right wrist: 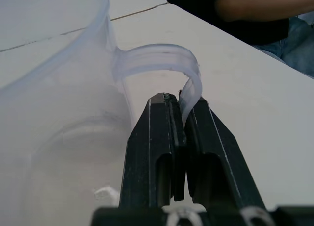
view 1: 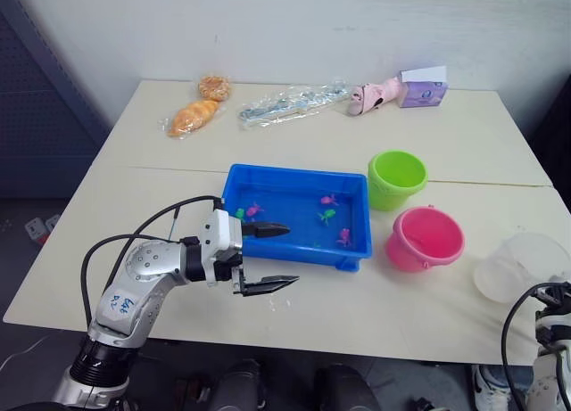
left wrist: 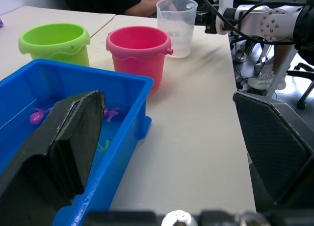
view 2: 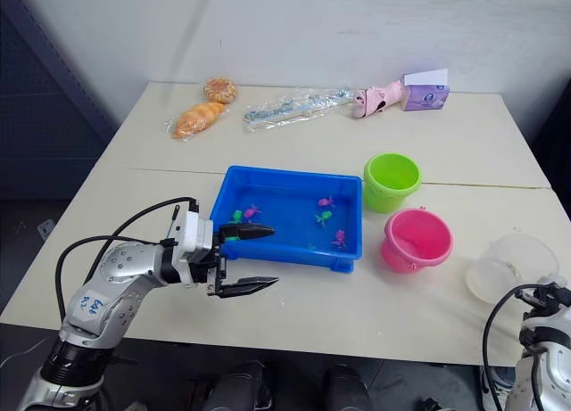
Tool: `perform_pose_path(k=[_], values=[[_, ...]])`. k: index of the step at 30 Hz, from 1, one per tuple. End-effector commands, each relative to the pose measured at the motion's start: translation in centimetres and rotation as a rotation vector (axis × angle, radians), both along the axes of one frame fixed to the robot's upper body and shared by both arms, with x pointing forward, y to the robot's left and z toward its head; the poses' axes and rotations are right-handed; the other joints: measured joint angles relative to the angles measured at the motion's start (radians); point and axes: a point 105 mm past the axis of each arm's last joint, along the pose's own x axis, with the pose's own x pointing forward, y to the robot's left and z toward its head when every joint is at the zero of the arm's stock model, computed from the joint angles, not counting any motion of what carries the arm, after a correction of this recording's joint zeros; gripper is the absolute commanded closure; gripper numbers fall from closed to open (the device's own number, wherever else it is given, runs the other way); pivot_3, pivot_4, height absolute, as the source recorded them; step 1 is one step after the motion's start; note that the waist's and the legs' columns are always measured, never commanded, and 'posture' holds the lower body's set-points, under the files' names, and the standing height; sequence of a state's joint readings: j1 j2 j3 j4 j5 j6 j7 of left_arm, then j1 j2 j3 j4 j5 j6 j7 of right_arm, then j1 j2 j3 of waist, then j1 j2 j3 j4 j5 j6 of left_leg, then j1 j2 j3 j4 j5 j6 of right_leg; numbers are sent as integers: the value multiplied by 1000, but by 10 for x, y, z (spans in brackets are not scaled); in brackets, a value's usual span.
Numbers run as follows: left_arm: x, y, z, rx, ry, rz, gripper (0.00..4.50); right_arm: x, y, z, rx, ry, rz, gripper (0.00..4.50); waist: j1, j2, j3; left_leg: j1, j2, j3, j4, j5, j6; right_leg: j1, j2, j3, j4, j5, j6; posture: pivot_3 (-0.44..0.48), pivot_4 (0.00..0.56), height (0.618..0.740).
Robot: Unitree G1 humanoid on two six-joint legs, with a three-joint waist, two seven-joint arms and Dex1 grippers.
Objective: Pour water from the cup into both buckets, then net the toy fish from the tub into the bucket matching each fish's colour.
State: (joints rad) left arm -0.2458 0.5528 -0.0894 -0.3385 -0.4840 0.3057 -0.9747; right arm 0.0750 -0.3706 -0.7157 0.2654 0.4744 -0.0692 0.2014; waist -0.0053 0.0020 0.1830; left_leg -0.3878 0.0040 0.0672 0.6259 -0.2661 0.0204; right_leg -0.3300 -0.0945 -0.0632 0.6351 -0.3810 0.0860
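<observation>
right gripper (right wrist: pixel 179 138) clamped on cup (view 1: pixel 520 264) handle, arm cut off at 4 o'clock | left gripper (view 1: pixel 277 257) fingers apart, one over tub (view 1: pixel 294 184) at 7 o'clock | buckets' contents hidden

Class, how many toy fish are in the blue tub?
5: green fish and pink fish at the tub's left end; pink, green, pink at its right end. The left gripper may hide more.

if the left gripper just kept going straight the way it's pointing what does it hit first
Probably the tub: the left gripper points toward the robot's right, one open finger over the tub's water, the other outside its near wall. Depth is unclear; beyond sits the pink bucket.
</observation>
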Motion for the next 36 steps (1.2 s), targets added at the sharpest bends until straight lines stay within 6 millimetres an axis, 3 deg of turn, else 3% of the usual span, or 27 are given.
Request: perform_pose_path(k=[1,10,17,27,36], values=[[-3,-1,4,-8,-19,-11,0,-11,-8,38,-84,-81,-14,4473,1,1,0,0,0,0,0,0,0,0,0,0,0,0,0,0,150,740],[-3,-5,17,-145,85,-45,0,-15,5,110,-298,-6,48,4473,1,4,2,0,1,0,0,0,0,0,0,0,0,0,1,0,150,740],[3,-20,34,-248,48,-75,0,-3,32,143,-506,78,143,4473,6,3,2,-1,0,0,1,0,0,0,0,0,0,-1,2,0,150,740],[13,-41,33,-246,1,-141,0,11,51,162,-862,198,190,4473,8,2,3,-2,-2,0,2,1,-1,0,1,0,-1,-1,3,0,150,740],[11,-47,27,-224,-12,-171,0,26,67,166,-1002,225,231,4473,6,2,3,-2,-1,0,2,3,-1,0,1,0,-1,-1,3,0,150,740]])
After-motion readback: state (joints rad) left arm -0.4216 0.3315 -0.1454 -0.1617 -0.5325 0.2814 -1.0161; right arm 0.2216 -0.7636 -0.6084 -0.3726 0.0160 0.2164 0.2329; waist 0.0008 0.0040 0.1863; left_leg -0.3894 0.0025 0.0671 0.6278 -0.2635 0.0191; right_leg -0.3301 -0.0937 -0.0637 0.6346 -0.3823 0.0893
